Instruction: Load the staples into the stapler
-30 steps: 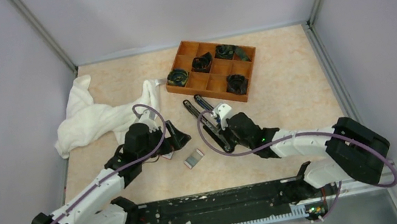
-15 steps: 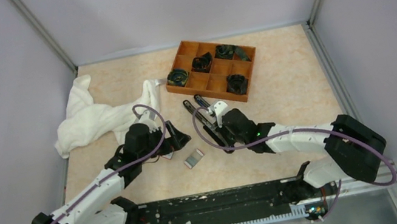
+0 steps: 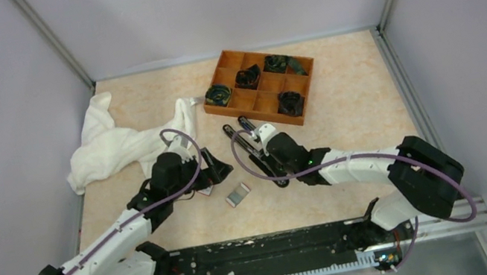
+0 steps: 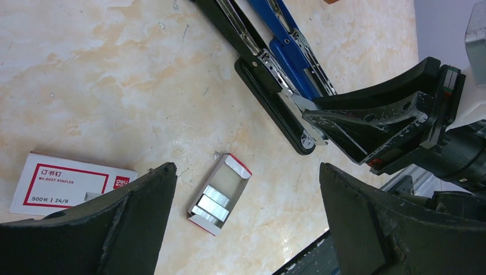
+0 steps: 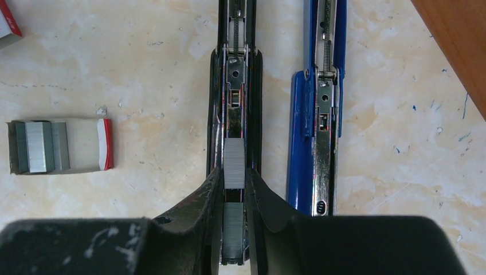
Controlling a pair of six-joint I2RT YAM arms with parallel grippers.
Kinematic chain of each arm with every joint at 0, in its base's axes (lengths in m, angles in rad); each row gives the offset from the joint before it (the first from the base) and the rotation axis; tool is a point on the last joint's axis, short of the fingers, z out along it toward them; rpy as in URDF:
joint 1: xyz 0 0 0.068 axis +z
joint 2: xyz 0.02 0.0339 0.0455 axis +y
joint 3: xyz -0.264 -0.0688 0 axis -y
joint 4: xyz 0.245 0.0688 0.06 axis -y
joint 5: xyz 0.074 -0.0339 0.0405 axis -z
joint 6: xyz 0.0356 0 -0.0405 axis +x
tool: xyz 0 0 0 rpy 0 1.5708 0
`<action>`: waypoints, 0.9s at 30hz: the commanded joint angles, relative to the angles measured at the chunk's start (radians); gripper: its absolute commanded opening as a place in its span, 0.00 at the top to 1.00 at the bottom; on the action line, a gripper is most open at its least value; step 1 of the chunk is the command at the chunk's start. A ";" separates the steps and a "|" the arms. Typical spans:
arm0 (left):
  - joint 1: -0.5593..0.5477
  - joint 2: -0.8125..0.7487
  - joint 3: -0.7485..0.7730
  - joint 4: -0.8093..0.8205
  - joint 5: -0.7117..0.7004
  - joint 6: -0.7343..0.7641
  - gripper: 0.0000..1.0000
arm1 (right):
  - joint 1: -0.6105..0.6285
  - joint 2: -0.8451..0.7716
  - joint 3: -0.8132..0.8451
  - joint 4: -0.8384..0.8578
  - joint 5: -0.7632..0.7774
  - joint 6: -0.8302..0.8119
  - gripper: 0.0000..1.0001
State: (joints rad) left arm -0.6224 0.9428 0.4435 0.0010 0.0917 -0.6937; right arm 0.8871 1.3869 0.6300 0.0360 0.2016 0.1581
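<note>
The black stapler (image 5: 235,74) lies opened flat on the table, its magazine channel facing up; it also shows in the top view (image 3: 242,144). My right gripper (image 5: 234,177) is shut on a silver staple strip (image 5: 234,163) held right over that channel. A second strip (image 5: 234,229) lies in the channel below the fingers, in shadow. My left gripper (image 4: 246,172) is open and empty above the small open carton tray (image 4: 219,195) that holds several staple strips. The white carton sleeve with a red label (image 4: 69,182) lies beside its left finger.
A blue-and-black stapler (image 5: 321,114) lies opened flat right beside the black one. An orange compartment tray (image 3: 223,59) with dark items stands at the back. A white cloth (image 3: 113,141) lies at the left. A black rail (image 3: 268,250) runs along the near edge.
My right gripper has turned a little over the black stapler. The left arm and the carton tray have not moved.
</note>
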 commanded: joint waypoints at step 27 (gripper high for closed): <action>0.002 -0.017 -0.023 -0.002 -0.031 -0.041 0.01 | -0.001 -0.056 0.117 -0.145 -0.089 -0.026 0.52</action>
State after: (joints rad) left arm -0.6220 0.9398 0.4324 0.0006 0.0834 -0.7116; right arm 0.8871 1.2961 0.6765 -0.1097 0.1593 0.1505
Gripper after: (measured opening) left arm 0.995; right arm 0.469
